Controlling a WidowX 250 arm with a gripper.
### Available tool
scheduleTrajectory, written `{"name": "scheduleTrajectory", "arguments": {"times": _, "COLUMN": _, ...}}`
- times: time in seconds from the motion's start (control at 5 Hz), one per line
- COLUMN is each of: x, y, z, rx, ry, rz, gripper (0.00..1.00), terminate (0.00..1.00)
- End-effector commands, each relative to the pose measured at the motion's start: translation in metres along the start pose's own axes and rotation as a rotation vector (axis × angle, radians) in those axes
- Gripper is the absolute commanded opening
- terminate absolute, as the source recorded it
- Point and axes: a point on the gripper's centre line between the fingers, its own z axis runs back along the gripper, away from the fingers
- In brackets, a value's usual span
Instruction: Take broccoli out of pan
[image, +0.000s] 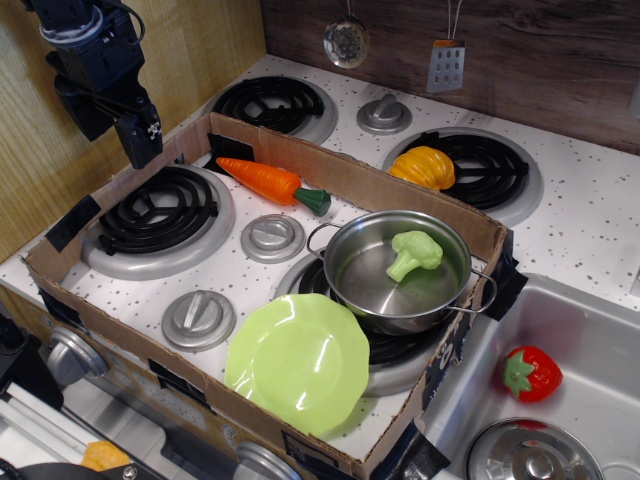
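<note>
The light-green broccoli (413, 253) lies inside the shiny steel pan (350, 285), on its far right part, head to the right and stalk toward the middle. The pan stands on the front right burner, inside a low cardboard frame. My gripper (140, 140) is at the upper left, low by the left edge of the frame and far from the pan. Its dark fingers point down. They look close together with nothing between them, but the gap does not show clearly.
A lime-green plate (300, 362) lies in front of the pan. An orange carrot (268, 181) lies at the frame's (400, 190) back edge. A yellow-orange toy (424, 167) sits on the back right burner. The sink (600, 330) at right holds a strawberry (531, 373) and a steel lid (530, 458).
</note>
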Motion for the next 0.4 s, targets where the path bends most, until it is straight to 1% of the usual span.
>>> {"name": "scheduleTrajectory", "arguments": {"times": 0.0, "x": 0.0, "y": 0.0, "z": 0.0, "rx": 0.0, "ry": 0.0, "rz": 0.0, "gripper": 1.0, "terminate": 0.0}}
{"name": "scheduleTrajectory", "arguments": {"times": 0.2, "x": 0.009, "y": -0.008, "z": 0.022, "rx": 0.0, "ry": 0.017, "rz": 0.033, "gripper": 1.0, "terminate": 0.0}}
